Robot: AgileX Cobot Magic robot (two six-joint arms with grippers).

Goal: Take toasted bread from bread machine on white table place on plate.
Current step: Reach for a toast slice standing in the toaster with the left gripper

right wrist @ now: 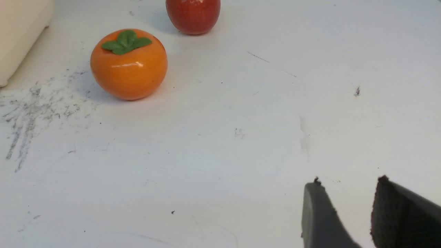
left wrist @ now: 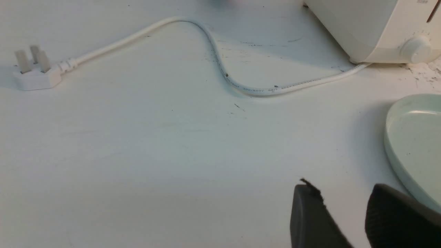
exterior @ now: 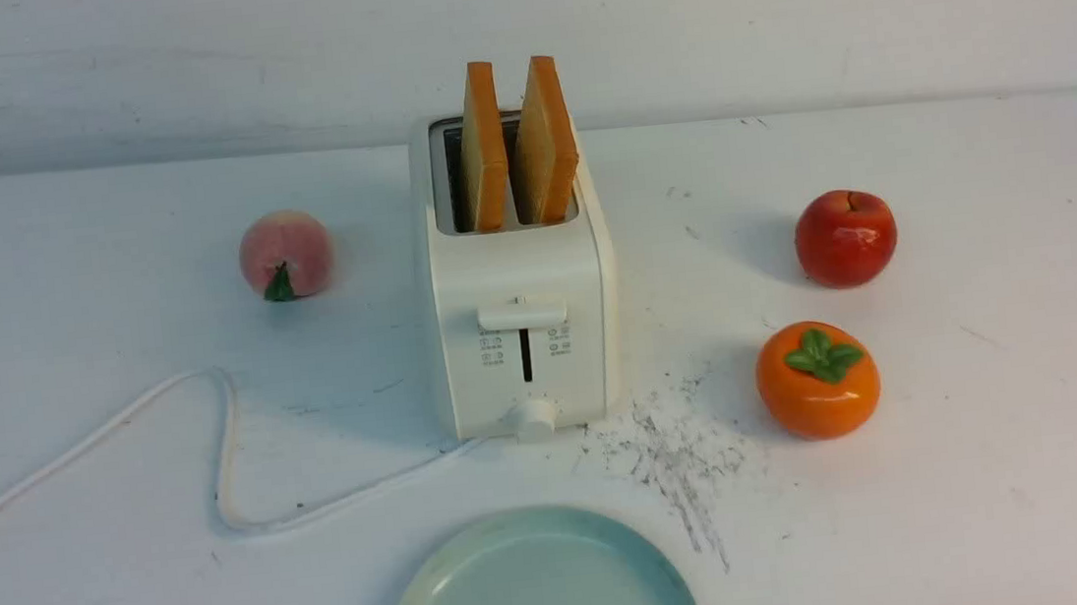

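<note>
Two slices of toasted bread (exterior: pixel 484 145) (exterior: pixel 545 139) stand upright in the slots of the cream-white bread machine (exterior: pixel 519 304) at the middle of the white table (exterior: pixel 1008 455). The pale blue-green plate (exterior: pixel 538 589) lies in front of it at the near edge, with nothing on it. No arm shows in the front view. My left gripper (left wrist: pixel 344 189) hovers open over bare table beside the plate's rim (left wrist: pixel 410 137). Over bare table my right gripper (right wrist: pixel 348 184) is open too, nothing between its fingers.
A peach (exterior: pixel 285 255) lies left of the bread machine. An apple (exterior: pixel 846 238) and an orange persimmon (exterior: pixel 817 379) lie to its right. The white power cord (exterior: pixel 227 451) loops across the left side to a plug (left wrist: pixel 34 70). Dark scratch marks (exterior: pixel 677 457) lie beside the plate.
</note>
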